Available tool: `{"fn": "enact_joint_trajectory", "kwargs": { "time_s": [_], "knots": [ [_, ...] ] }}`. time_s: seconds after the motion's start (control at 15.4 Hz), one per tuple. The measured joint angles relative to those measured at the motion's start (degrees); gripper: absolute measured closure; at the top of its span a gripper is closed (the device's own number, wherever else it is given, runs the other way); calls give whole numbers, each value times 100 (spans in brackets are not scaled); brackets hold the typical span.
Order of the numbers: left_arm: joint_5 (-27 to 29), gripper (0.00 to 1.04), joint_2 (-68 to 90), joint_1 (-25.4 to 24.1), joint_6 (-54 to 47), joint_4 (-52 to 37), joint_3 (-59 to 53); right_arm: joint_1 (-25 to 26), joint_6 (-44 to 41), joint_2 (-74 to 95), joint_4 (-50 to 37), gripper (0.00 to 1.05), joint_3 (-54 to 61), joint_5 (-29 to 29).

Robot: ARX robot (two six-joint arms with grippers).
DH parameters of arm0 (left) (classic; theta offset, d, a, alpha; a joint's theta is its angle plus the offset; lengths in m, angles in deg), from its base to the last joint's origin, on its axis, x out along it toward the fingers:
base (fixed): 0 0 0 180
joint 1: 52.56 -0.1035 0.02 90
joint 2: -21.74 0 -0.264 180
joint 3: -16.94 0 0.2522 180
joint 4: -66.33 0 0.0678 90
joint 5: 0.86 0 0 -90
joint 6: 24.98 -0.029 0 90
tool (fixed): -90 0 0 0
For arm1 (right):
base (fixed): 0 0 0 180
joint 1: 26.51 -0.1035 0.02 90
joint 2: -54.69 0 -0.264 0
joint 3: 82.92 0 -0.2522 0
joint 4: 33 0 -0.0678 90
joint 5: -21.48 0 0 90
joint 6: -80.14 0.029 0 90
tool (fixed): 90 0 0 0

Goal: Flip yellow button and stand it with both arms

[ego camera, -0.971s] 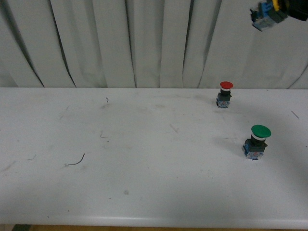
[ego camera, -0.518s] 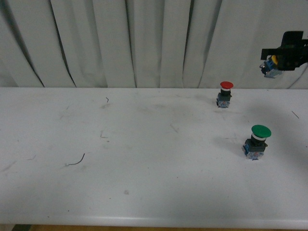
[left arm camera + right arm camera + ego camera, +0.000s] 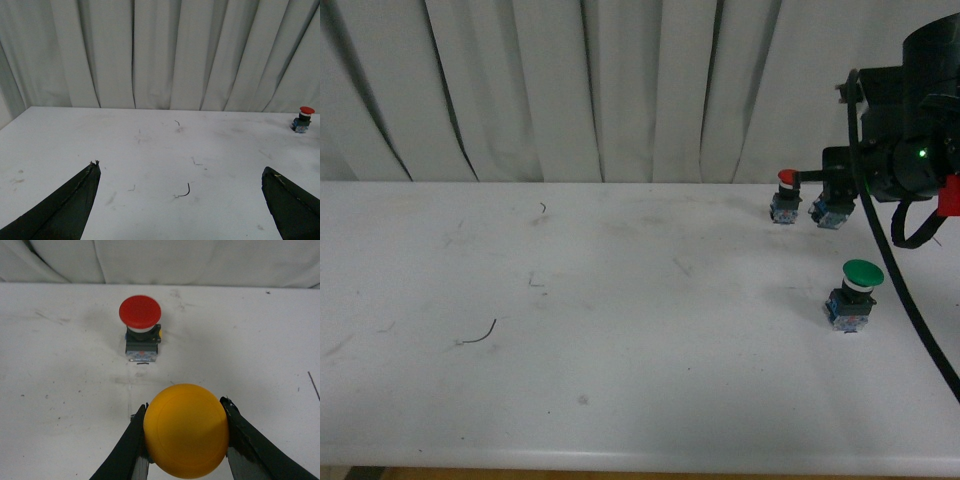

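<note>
Pinched by the right end effector (image 3: 186, 442), the yellow button (image 3: 185, 427) has been lowered beside the red button (image 3: 788, 195), near the counter (image 3: 620, 330); standing it is judged imminent; the left end effector (image 3: 180, 172) is spread.

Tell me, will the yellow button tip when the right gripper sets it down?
Probably top-heavy: the yellow button has a wide cap, so a nudge may tip it. The similar red button stands on its base, so this one likely stands if placed flat. The right gripper pinches the smooth cap; it might slip.
</note>
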Motion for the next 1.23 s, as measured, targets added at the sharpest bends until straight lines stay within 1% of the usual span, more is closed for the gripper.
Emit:
{"fn": "enact_joint_trajectory", "kwargs": {
  "time_s": [0.26, 0.58, 1.23],
  "knots": [
    [0, 7, 0, 0, 0, -2, 0, -109, -20, 210, 173, 68, -186, 160],
    [0, 7, 0, 0, 0, 0, 0, -221, -33, 374, 157, 68, -190, 605],
    [0, 7, 0, 0, 0, 0, 0, -264, -212, 787, 317, 68, -505, 748]
  ]
}}
